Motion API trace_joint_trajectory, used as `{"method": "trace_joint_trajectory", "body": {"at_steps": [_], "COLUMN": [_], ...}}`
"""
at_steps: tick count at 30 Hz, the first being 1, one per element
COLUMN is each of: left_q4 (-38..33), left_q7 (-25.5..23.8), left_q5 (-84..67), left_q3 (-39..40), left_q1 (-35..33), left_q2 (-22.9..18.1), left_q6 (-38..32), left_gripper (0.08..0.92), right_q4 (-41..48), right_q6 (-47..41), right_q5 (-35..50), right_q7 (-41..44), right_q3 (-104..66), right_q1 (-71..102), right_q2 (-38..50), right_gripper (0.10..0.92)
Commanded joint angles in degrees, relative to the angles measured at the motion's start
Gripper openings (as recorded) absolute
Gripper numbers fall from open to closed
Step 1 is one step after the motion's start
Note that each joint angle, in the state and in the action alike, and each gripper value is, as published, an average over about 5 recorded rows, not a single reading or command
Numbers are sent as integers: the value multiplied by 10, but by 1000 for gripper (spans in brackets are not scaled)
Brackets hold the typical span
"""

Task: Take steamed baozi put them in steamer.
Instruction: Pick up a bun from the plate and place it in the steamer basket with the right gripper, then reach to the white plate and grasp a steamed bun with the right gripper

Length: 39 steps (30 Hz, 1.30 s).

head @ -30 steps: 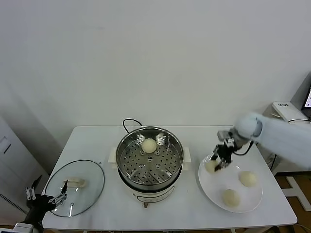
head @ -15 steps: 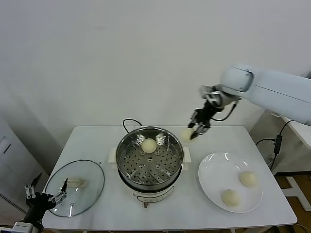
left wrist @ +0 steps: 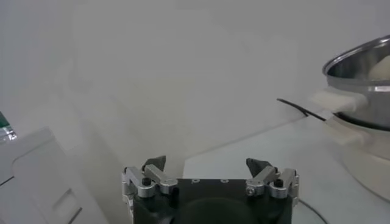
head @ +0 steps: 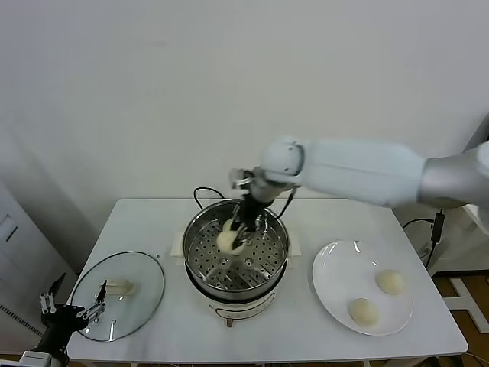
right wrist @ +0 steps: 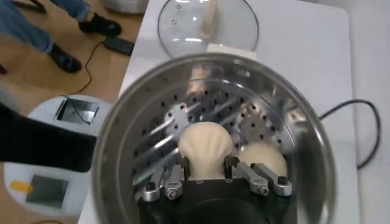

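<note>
sitting between right gripper (right wrist: 206, 172) jaws: baozi (right wrist: 205, 142)

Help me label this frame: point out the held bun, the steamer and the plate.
held bun (right wrist: 205, 142), right wrist view, its top.
steamer (head: 195, 229), head view, left rim.
plate (head: 330, 267), head view, bare left part.

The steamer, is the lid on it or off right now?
Off. The steamer stands open-topped, and its glass lid lies flat on the table on the robot's left.
</note>
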State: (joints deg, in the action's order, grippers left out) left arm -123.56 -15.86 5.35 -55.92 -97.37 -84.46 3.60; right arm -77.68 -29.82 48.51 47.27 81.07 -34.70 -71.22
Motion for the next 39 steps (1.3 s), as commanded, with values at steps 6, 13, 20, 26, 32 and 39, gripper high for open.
{"method": "trace_joint_trajectory", "body": {"at_steps": [6,13,20,26,32,39], "left_q4": [-1,0,-1,-4,-9,-6], "left_q7": [0,0,0,0,0,1], "left_q5": [2,2,3,5,9,19], "left_q3": [4,4,7,15,18,26], "left_q1": [2,1,3,6,6,7], "left_q2": [-3,-2,-1,-1,-2,-7], "left_q6": [0,0,0,0,2,4], "left_gripper": [823,823,823,823,823,823], "right_q4": [33,25,-3,16,44,-28], "right_q6": [-51,-53,-18,77,163,215], "right_q5": [13,20,-23,-140,-266,-402], "right_q7": [-98,-86,44,235,310,296], "right_q3": [-11,-14,-23,-8,6,-38], "right_q1": [58,37,-61,-141,-138,-3], "right_q2": [-57,-40,47,166,285,423], "right_gripper": [412,602,791,822,823,823]}}
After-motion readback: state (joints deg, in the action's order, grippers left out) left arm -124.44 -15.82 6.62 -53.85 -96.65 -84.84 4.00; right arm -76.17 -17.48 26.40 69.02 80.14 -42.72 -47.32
